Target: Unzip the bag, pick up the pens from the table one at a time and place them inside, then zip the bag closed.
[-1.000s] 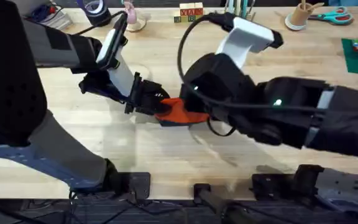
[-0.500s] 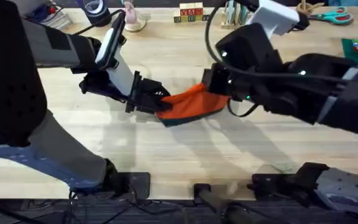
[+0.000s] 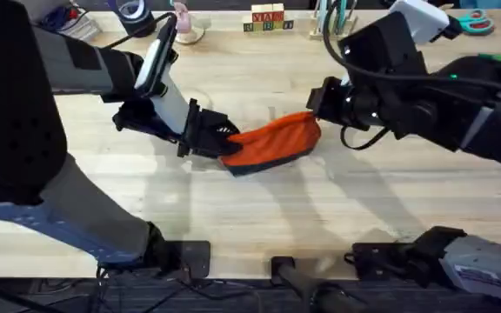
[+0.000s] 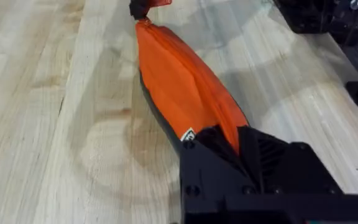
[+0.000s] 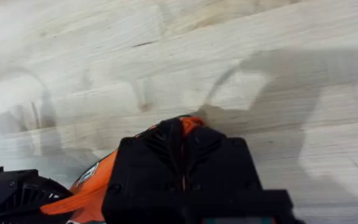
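Two pincers grip the bag (image 3: 274, 143) at opposite ends as it hangs above the worktop (image 3: 233, 217) near the middle. A second ago the pouch looked slack and half hidden under the right arm; now it is drawn out long and taut, and its top seam in the left wrist view reads as one closed line up to the pull tab (image 4: 145, 6). The left pincer (image 3: 218, 143) is pinching the near end of the fabric, anchoring it. The right pincer (image 3: 317, 113) has travelled away from the left one and is pressed together on the tab end. I judge the zip is at or near the end of its run, so closing looks about finished; no loose pens lie on the bare wood.
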`<state>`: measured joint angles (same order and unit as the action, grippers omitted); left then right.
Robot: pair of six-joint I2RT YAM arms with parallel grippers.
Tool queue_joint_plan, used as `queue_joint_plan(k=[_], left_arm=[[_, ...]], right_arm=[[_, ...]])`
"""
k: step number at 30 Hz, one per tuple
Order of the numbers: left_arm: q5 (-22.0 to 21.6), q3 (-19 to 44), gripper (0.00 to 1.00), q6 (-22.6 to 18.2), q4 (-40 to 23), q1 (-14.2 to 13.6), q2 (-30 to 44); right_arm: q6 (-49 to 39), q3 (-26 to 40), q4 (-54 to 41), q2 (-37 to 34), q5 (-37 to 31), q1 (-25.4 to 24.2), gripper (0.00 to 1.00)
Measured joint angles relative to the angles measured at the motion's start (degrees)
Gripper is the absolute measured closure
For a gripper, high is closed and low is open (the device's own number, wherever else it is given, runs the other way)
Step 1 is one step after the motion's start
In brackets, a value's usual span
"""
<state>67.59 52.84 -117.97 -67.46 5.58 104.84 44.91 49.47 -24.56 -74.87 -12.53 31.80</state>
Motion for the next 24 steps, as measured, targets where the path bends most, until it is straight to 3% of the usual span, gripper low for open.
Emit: queue_joint_plan(k=[16,20,24], left_arm=[[1.35,0.0,0.958,0.0,1.22,-0.04,0.0],[1.44,0.0,0.958,0.0,1.7,-0.22,0.0],[1.46,0.0,0.958,0.0,1.81,-0.22,0.0]], right_arm=[[-0.07,0.0,-4.84,9.26,1.19,-1.39,0.972],[-0.19,-0.33,-7.9,9.47,1.12,-1.63,0.971],[0.52,-2.45,-5.27,9.36,0.3,-1.71,0.971]])
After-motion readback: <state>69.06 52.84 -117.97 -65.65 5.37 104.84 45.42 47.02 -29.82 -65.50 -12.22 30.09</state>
